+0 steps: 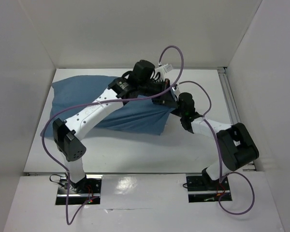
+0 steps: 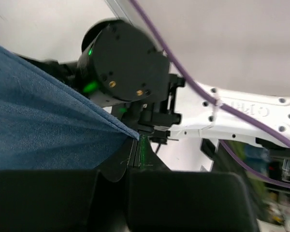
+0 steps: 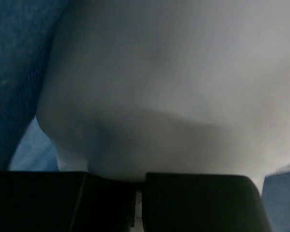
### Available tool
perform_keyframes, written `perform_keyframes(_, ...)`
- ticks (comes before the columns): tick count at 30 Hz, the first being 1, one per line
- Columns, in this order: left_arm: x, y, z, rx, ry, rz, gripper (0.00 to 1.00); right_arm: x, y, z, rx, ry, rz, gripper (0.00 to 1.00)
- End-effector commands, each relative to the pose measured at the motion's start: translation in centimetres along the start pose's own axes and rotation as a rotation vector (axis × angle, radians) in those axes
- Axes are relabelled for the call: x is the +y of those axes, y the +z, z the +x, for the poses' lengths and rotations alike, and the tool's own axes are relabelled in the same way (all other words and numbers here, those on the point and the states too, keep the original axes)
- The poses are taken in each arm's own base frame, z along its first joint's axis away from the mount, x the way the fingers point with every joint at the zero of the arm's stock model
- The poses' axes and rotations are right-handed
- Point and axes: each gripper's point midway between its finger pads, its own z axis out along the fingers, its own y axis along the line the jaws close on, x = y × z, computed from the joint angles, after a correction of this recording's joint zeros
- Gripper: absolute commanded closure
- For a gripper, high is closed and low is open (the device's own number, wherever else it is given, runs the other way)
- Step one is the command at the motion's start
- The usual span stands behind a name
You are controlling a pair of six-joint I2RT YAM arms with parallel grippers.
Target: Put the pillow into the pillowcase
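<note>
**benchrat:** What room is there near the arms' bases?

**yam_fan:** A bare strip of tabletop (image 1: 135,152) runs along the near edge, and there's more bare tabletop on the right, out to the side rail (image 1: 229,96). Further in, the pillowcase (image 1: 77,92) lies across the left and middle.

**benchrat:** And the claws?

**yam_fan:** The left claw (image 2: 135,145) is pinched tight on a pillowcase edge and pulls the cloth taut to a point, right beside the right arm's wrist (image 2: 121,63). The right claw (image 3: 139,193) has its fingers almost together. The pillow (image 3: 174,87) bulges against the tips, with blue cloth on both sides. I can't tell if any fabric is nipped between them.

**benchrat:** The far side?

**yam_fan:** The pillowcase's back-left corner sits near the white walls (image 1: 19,72), so it's tight there.
</note>
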Motion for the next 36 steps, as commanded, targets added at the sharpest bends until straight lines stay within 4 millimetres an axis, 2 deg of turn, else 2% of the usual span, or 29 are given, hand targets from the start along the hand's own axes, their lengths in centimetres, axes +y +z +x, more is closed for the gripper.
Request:
perform_keyframes(1, -11.5, -2.7, -1.0, -0.049, 0.164, 0.417, 1.0, 4.2, -0.2, -3.6, -0.12, -0.048, -0.115, 1.0)
perform_keyframes(3, -12.2, -3.2, -1.4, -0.064, 0.18, 0.428, 1.0, 3.7, 0.1, -3.8, -0.131, -0.035, -0.108, 1.0)
perform_keyframes(4, -12.5, -3.4, -1.6, -0.071, 0.186, 0.434, 1.0, 3.0, 0.2, -3.4, -0.122, -0.013, -0.096, 1.0)
perform_keyframes(5, -12.9, -4.1, -2.2, -0.084, 0.2, 0.444, 1.0, 3.3, 0.5, -2.8, -0.103, -0.007, -0.113, 1.0)
perform_keyframes(6, -12.3, -3.6, -2.0, -0.068, 0.183, 0.432, 1.0, 2.7, 0.5, -2.2, -0.084, -0.001, -0.11, 1.0)
perform_keyframes(8, -11.0, -3.5, -2.9, -0.086, 0.167, 0.391, 1.0, 2.6, 0.6, -0.6, -0.044, 0.018, -0.116, 1.0)
perform_keyframes(9, -10.8, -3.5, -2.7, -0.079, 0.169, 0.383, 0.94, 2.5, 0.0, 0.1, -0.027, 0.025, -0.11, 0.99)
perform_keyframes(10, -10.1, -3.6, -3.0, -0.08, 0.155, 0.365, 0.69, 2.2, -0.3, 0.3, -0.023, 0.038, -0.086, 0.92)
perform_keyframes(11, -9.8, -3.5, -2.8, -0.076, 0.177, 0.356, 0.57, 1.9, -0.6, 0.4, -0.021, 0.009, -0.059, 0.86)
perform_keyframes(12, -8.7, -3.6, -2.9, -0.072, 0.161, 0.32, 0.34, 0.7, -1.6, 1.3, 0.003, 0.021, 0.022, 0.8)
perform_keyframes(13, -7.9, -3.7, -3.1, -0.074, 0.16, 0.301, 0.23, 0.3, -2.1, 1.4, 0.008, 0.004, 0.071, 0.73)
perform_keyframes(14, -7.1, -3.5, -3.0, -0.077, 0.184, 0.271, 0.14, -0.6, -2.8, 1.5, 0.017, -0.052, 0.132, 0.53)
perform_keyframes(15, -6.0, -4.3, -3.2, -0.076, 0.17, 0.222, 0.07, -1.2, -4.6, 2.2, 0.043, -0.049, 0.22, 0.4)
perform_keyframes(16, -5.2, -4.7, -3.4, -0.08, 0.173, 0.19, 0.01, -1.9, -5.5, 1.4, 0.004, -0.074, 0.296, 0.3)
perform_keyframes(17, -4.5, -5.0, -3.7, -0.087, 0.195, 0.161, 0.0, -2.7, -6.8, 1.1, -0.005, -0.102, 0.354, 0.24)
perform_keyframes(18, -3.8, -5.9, -4.6, -0.11, 0.199, 0.133, 0.0, -2.9, -8.9, 0.6, -0.018, -0.1, 0.411, 0.21)
perform_keyframes(20, -2.4, -6.7, -5.0, -0.113, 0.183, 0.088, 0.0, -3.7, -11.3, -1.3, -0.077, -0.124, 0.494, 0.19)
perform_keyframes(21, -1.2, -7.3, -6.0, -0.141, 0.185, 0.056, 0.0, -3.0, -12.5, -2.0, -0.105, -0.142, 0.5, 0.19)
perform_keyframes(24, 0.2, -8.6, -7.0, -0.172, 0.204, 0.023, 0.17, -3.4, -15.5, -2.5, -0.125, -0.144, 0.589, 0.21)
perform_keyframes(25, 0.5, -8.6, -6.9, -0.169, 0.194, 0.009, 0.43, -3.1, -15.9, -2.7, -0.135, -0.148, 0.594, 0.26)
perform_keyframes(26, 1.8, -8.7, -6.9, -0.165, 0.182, -0.021, 0.55, -3.1, -16.6, -3.1, -0.157, -0.156, 0.606, 0.31)
perform_keyframes(27, 2.5, -8.9, -7.0, -0.169, 0.171, -0.035, 0.67, -3.2, -17.0, -3.3, -0.168, -0.15, 0.615, 0.41)
perform_keyframes(29, 3.1, -8.8, -6.7, -0.154, 0.155, -0.031, 0.86, -3.4, -17.0, -3.4, -0.17, -0.145, 0.61, 0.62)
perform_keyframes(30, 3.5, -8.9, -6.6, -0.149, 0.147, -0.031, 0.9, -3.5, -16.9, -3.3, -0.176, -0.134, 0.607, 0.8)
perform_keyframes(31, 3.8, -8.8, -6.4, -0.143, 0.14, -0.034, 0.93, -3.6, -16.7, -3.4, -0.176, -0.117, 0.604, 0.89)
perform_keyframes(33, 4.2, -8.6, -6.4, -0.146, 0.137, -0.044, 0.95, -4.9, -16.1, -3.2, -0.154, -0.071, 0.628, 1.0)
perform_keyframes(34, 5.0, -8.2, -6.4, -0.154, 0.13, -0.085, 0.94, -5.2, -15.8, -3.3, -0.148, -0.053, 0.622, 1.0)
perform_keyframes(35, 5.2, -8.0, -6.5, -0.162, 0.141, -0.107, 0.88, -5.6, -15.0, -3.4, -0.138, -0.038, 0.613, 1.0)
perform_keyframes(36, 7.1, -7.7, -7.1, -0.19, 0.137, -0.188, 0.63, -5.5, -14.6, -3.3, -0.13, -0.027, 0.598, 1.0)
